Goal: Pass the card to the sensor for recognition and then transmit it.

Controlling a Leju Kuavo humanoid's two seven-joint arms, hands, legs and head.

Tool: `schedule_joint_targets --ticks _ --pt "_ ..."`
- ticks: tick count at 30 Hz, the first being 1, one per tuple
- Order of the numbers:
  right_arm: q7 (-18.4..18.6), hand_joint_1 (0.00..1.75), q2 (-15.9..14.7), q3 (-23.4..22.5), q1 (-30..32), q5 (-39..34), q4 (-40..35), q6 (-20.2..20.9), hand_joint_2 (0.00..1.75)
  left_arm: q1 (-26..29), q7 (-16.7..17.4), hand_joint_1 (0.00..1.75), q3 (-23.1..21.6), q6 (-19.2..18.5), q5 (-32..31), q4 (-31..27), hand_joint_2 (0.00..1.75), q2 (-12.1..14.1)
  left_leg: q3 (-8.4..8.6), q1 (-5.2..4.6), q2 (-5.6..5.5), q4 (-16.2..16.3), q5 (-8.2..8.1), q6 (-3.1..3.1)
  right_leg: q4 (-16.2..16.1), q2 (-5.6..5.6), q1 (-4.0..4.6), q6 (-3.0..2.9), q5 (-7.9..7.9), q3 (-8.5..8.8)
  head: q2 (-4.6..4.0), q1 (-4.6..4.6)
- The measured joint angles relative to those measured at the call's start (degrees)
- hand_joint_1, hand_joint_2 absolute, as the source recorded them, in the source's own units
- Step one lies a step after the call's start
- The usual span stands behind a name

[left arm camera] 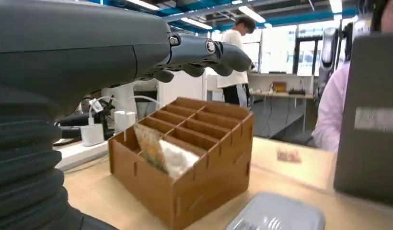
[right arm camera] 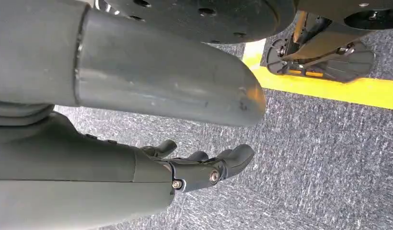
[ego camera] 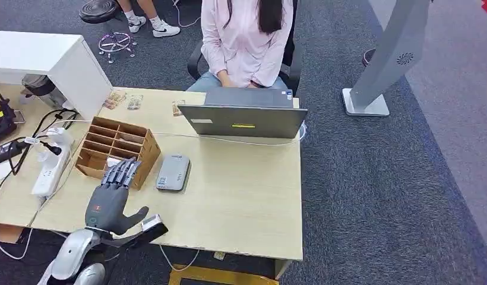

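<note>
Left robot hand (ego camera: 113, 199) hovers wide, empty, above the wooden organizer (ego camera: 117, 149) — best dip straight down, pinch the card (left arm camera: 149, 146) by its top edge, skip the dividers.

Colour rundown: the left hand (ego camera: 113, 199) is dark grey, matte, with a tiny red mark on its back, and the arm behind it is shiny silver. Right under its fingertips sits a brown cardboard-coloured organizer (ego camera: 117, 149), and the card (left arm camera: 149, 145) in the slot nearest the hand is tan with a speckled print. Just beside the hand's thumb side, the sensor (ego camera: 173, 172) is plain light grey. The table (ego camera: 247, 196) is pale wood grain. Past the hand, the laptop (ego camera: 244, 119) is dark grey with a yellow sticker, and the person (ego camera: 244, 35) wears pale pink. The right hand (right arm camera: 204, 167) is dark grey over speckled grey carpet (right arm camera: 329, 167) with a yellow stripe.
</note>
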Motion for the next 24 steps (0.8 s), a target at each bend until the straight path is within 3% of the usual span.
schedule_joint_targets --ticks 4,6,8,11,12,17,24 --pt "-0.06 0.00 0.00 -0.02 0.01 -0.09 0.02 -0.06 0.00 0.53 0.00 0.00 0.02 -0.21 -0.04 -0.20 1.75 0.02 0.00 0.00 0.00 0.00 0.00 0.00 0.00 0.00 0.00 -0.01 0.01 0.00 0.00 0.04" --pt "-0.35 0.00 0.00 -0.02 -0.01 -0.52 0.09 -0.46 0.00 3.47 0.02 0.00 0.02 -0.19 -0.37 -1.27 1.75 0.00 0.00 -0.01 -0.01 0.01 0.02 0.02 0.00 0.00 -0.01 0.00 0.01 0.02 0.00 0.02" --pt "-0.15 0.00 0.00 -0.02 -0.01 -0.57 0.24 -0.68 0.00 5.34 2.89 0.00 1.42 0.48 -1.66 -1.64 1.75 -0.11 0.00 -0.01 -0.07 0.01 0.01 0.02 0.00 -0.07 -0.01 0.00 0.01 0.02 0.00 0.02" --pt "-0.06 0.00 0.00 -0.02 -0.01 -0.57 0.26 -0.68 0.00 5.18 2.91 0.00 2.21 0.48 -1.64 -1.62 1.75 -0.20 0.01 0.00 -0.07 0.01 0.02 0.02 0.00 -0.07 0.00 0.00 0.01 0.02 0.00 0.02" --pt "-0.06 0.00 0.00 -0.02 -0.01 -0.57 0.26 -0.68 1.75 5.18 2.91 0.00 2.49 0.48 -1.62 -1.62 1.75 -0.24 0.01 0.01 -0.07 0.01 0.02 0.01 0.00 -0.06 0.00 0.00 0.01 0.02 0.00 0.02" --pt "-0.02 0.00 0.00 -0.02 -0.06 -0.28 0.26 -0.46 1.75 3.75 3.71 0.00 3.73 0.38 -1.75 -0.53 1.75 -0.33 0.01 0.00 -0.11 0.01 0.03 0.01 0.00 -0.11 0.00 0.00 0.01 0.02 0.00 0.04" --pt "0.17 0.00 0.00 0.41 -0.29 0.46 0.26 0.33 1.75 -2.70 3.93 0.00 5.42 0.16 -3.78 5.55 1.75 -0.76 0.02 0.00 -0.15 0.02 0.08 0.01 0.00 -0.15 0.00 -0.01 0.03 0.03 0.00 0.02"
